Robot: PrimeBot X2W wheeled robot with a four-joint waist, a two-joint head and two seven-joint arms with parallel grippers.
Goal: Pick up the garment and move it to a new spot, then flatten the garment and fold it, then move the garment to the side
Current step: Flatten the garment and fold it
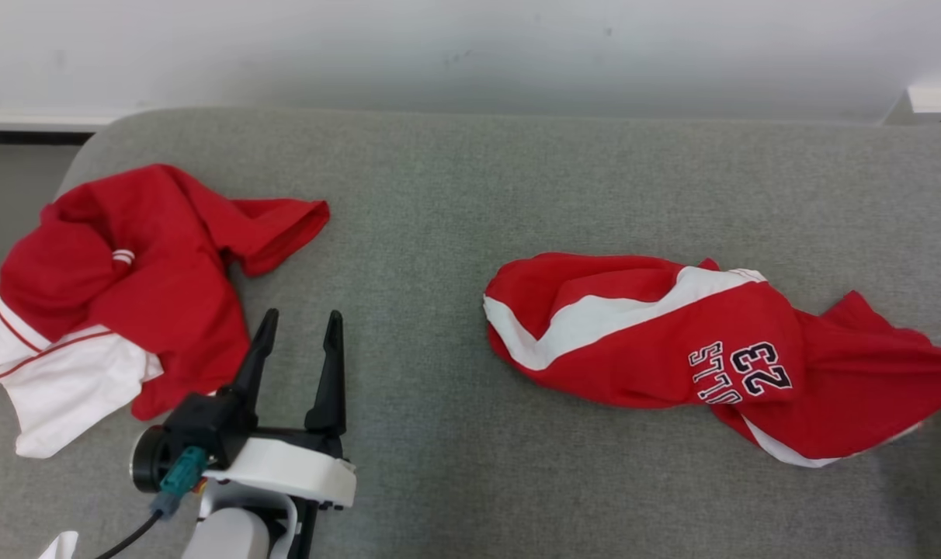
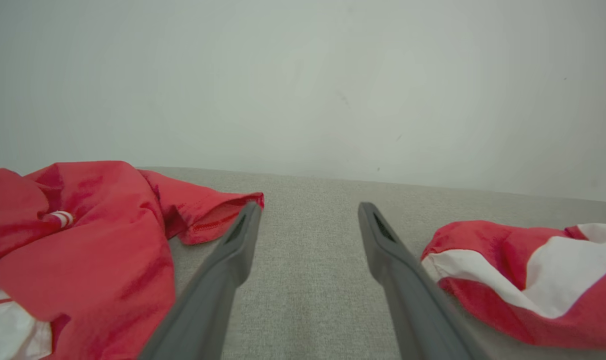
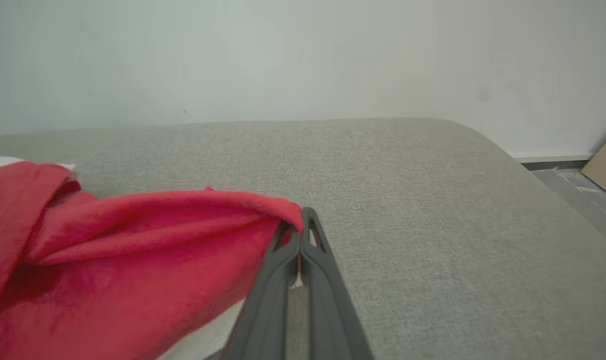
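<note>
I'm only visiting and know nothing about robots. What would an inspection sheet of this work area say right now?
Surface: grey fabric pad, bare between the two garments.
Job's things: numbered jersey, red and white, crumpled, on the robot's right.
Clutter: second red and white garment, crumpled on the left.
Tools: left tool open over bare pad, holding nothing; right tool shut on the jersey's red edge.
Cables: black cable with a teal plug at the left wrist.
Surroundings: pale wall behind; floor and a tan board past the pad's right end.
</note>
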